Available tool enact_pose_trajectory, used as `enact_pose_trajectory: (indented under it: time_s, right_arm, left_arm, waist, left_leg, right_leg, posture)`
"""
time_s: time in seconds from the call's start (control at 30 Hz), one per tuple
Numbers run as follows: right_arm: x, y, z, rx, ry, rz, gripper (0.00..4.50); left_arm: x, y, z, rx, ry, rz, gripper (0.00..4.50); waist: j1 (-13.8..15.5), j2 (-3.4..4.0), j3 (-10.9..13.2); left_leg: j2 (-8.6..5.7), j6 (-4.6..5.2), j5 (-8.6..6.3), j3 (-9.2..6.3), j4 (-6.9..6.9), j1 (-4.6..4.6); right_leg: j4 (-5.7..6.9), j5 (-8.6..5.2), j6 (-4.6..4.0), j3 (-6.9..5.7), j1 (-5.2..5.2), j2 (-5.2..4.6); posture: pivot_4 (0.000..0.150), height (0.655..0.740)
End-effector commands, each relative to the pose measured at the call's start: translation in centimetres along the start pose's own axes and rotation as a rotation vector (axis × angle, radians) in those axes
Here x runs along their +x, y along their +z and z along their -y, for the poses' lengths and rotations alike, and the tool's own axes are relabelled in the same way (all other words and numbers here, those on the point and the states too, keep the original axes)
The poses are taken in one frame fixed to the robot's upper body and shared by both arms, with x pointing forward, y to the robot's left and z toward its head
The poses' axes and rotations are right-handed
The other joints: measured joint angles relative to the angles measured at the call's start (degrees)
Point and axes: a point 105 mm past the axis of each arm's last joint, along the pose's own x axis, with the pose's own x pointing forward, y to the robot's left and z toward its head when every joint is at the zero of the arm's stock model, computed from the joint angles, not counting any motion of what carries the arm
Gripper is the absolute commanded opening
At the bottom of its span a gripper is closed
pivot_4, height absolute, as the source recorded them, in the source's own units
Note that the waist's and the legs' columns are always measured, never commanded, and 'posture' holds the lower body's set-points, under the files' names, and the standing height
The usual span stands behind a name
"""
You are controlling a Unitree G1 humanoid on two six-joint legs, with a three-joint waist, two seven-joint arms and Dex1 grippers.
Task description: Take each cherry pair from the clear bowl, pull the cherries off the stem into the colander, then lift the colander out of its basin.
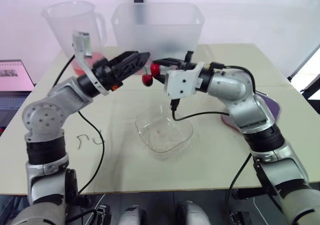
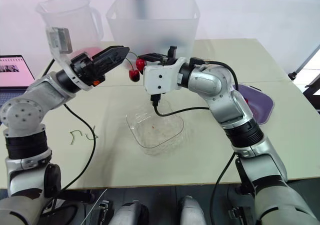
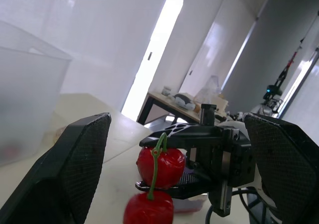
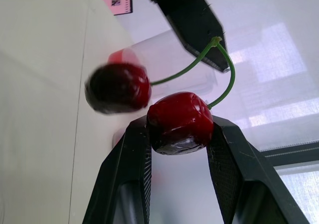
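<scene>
Right gripper (image 1: 159, 65) is pinching one cherry of the cherry pair (image 3: 160, 165) between its pads, held in the air above the table. The other cherry (image 4: 118, 88) dangles free on its stem (image 4: 227, 74). The left gripper (image 1: 141, 60) comes in from 9 o'clock with its fingers (image 3: 75, 164) spread wide and nothing in them, and its tip is right by the stem's fork.

The clear bowl (image 1: 175, 140) sits at about 6 o'clock from the fruit and looks empty apart from a few red specks.

What I'd do from here: close the left claw on the stem just under the fork, not on the loose cherry, then pull straight away from the right gripper. Keep the right squeeze gentle, because that cherry looks soft enough to split. And I'd do the pull over the colander, not over the bare table.

The hard part is that I can't make out the colander for sure. There's a purple-rimmed tray (image 2: 261, 104) at 3 o'clock, half hidden behind the right arm, so that might be it. The frosted tub (image 1: 157, 30) at 12 o'clock hides its contents, and the pitcher (image 1: 75, 22) at 10 o'clock has something red low down that I can't identify. Some thin green bits (image 1: 85, 139) at 8 o'clock look like bare stems.
</scene>
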Motion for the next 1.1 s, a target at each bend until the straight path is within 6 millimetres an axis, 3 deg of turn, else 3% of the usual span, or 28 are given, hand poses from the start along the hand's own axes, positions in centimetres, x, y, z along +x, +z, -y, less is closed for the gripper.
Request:
enact_pose_trajectory:
  time_s: [0.03,0.13,0.27,0.73,0.9,1.07,1.1]
  right_arm:
    - [-0.5,1.1,1.8,0.011,-0.088,0.037,1.58]
    - [-0.5,1.1,2.1,0.052,-0.099,0.033,1.52]
    - [-0.4,1.0,2.0,0.070,-0.090,0.030,1.52]
    - [-0.5,0.9,1.7,0.078,-0.065,0.023,1.52]
    - [-0.5,1.2,1.8,0.072,-0.064,0.033,1.52]
    - [-0.5,1.4,1.4,0.089,-0.035,0.050,1.52]
    - [-0.6,1.4,1.3,0.107,-0.021,0.058,1.83]
  left_arm:
    - [0.4,0.2,0.8,0.054,-0.021,0.011,4.50]
    - [0.5,0.7,0.9,0.032,-0.022,0.054,3.68]
    - [0.4,1.3,0.5,0.031,-0.003,0.085,1.69]
    - [0.8,1.8,0.5,0.015,-0.011,0.109,1.69]
    - [0.9,1.6,0.6,-0.004,-0.017,0.106,0.02]
    - [0.9,1.5,0.4,-0.005,-0.007,0.092,0.02]
    - [0.8,1.5,0.4,-0.004,-0.006,0.089,0.01]
  waist:
    - [0.1,0.00,0.0]
    - [0.1,0.00,0.0]
    - [0.0,0.00,0.0]
    - [0.0,0.00,0.0]
    - [0.1,0.00,0.0]
    - [0.0,0.00,0.0]
    - [0.0,0.00,0.0]
  left_leg:
    - [-0.01,0.00,0.00,0.00,0.00,0.00]
    - [-0.02,0.00,0.00,-0.03,0.02,0.00]
    - [-0.01,0.00,0.00,-0.03,0.02,0.00]
    - [-0.01,0.00,0.00,-0.03,0.02,0.00]
    - [-0.01,0.00,0.00,-0.03,0.02,0.00]
    - [-0.01,0.00,0.00,-0.04,0.02,0.00]
    - [-0.01,0.00,0.00,-0.04,0.02,0.00]
  right_leg:
    - [0.00,0.00,0.00,0.00,0.01,-0.01]
    - [-0.01,0.00,0.00,0.00,0.04,-0.01]
    - [-0.01,0.00,0.00,-0.01,0.04,0.00]
    - [-0.01,0.00,0.00,-0.01,0.04,0.00]
    - [-0.01,0.00,0.00,-0.01,0.04,-0.01]
    - [-0.01,0.00,0.00,-0.01,0.04,0.00]
    - [-0.01,0.00,0.00,-0.01,0.04,-0.01]
  posture:
    - [0.150,0.6886]
    - [0.150,0.6886]
    - [0.150,0.6886]
    - [0.150,0.6886]
    - [0.150,0.6886]
    - [0.150,0.6886]
    - [0.150,0.6886]
